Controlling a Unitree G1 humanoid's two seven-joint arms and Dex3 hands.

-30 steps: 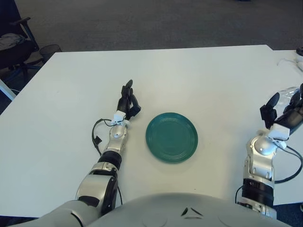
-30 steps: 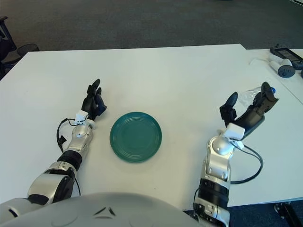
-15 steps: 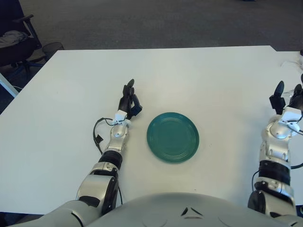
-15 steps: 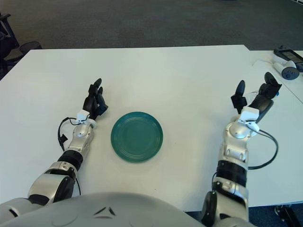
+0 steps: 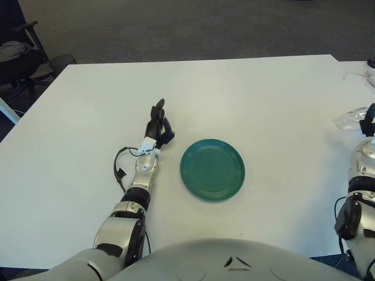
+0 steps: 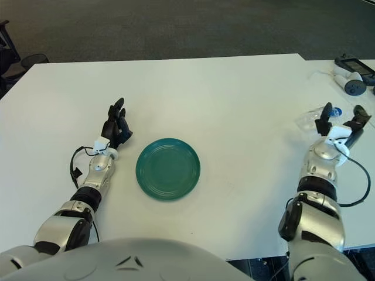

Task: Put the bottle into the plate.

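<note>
Clear plastic bottle with a blue cap (image 6: 316,115): lies on its side on the white table (image 6: 234,99), far right, well apart from the round green ceramic plate (image 6: 168,168) at centre-near. My right hand (image 6: 341,126) sits just near and right of the bottle, dark fingers (image 6: 358,117) spread, holding nothing; whether a finger touches the bottle I cannot tell. My left hand (image 6: 116,126): idle, just left of the plate, fingers extended and loosely together, empty. Grey handheld device (image 6: 351,83): far right, beyond the bottle, on a neighbouring surface.
</note>
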